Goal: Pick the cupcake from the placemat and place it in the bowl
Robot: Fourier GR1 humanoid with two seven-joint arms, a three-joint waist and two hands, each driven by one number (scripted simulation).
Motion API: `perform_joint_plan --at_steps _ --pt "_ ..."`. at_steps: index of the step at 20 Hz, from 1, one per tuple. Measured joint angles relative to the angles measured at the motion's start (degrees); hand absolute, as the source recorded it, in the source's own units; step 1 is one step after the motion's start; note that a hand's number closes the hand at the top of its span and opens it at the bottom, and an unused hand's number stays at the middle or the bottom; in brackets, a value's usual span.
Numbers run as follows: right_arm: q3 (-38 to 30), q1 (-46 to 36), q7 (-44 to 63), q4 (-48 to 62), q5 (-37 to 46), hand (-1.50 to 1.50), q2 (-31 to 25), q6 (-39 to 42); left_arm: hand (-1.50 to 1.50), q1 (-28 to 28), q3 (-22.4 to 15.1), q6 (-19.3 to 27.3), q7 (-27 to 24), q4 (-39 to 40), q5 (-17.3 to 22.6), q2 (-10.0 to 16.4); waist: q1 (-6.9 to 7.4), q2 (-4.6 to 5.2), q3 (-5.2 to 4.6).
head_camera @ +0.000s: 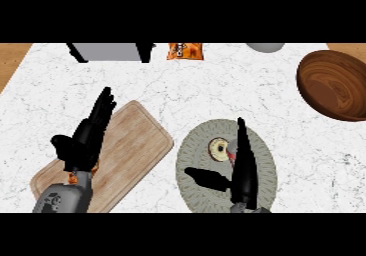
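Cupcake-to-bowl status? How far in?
Done: only the approach. The right hand is over the placemat, beside the cupcake.
In hand: nothing. Its fingers are straight and not closed on the cupcake.
To do: grasp, lift, carry to the bowl at upper right, release.
The left hand rests open over the cutting board.

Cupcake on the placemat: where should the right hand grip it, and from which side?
Grip the cupcake across its round sides, coming in from its right. It appears upright on the placemat, left of the open right hand, whose thumb juts out on its near side, so fingers and thumb could likely close round it.
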Motion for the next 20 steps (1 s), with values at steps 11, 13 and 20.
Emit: perform_joint_plan --at_steps 11,13,20 --pt "-2.26 -3.54 0.83 9.76 3.82 -1.5 -0.04 -0.27 0.0 0.64 1.26 -1.56 1.03 -1.41 -0.04 0.06 0.2 -0.42 -0.29" --pt "-2.31 -4.68 1.98 11.15 4.14 -1.5 -0.02 0.66 0.0 0.34 0.96 -1.17 0.84 -1.09 -0.55 -0.61 0.2 -0.38 -0.28" --pt "-2.47 -7.87 -4.39 17.11 0.23 1.5 -1.48 4.77 0.0 -0.44 0.95 -1.13 1.16 -0.39 -1.31 -1.38 0.21 -0.4 -0.33"
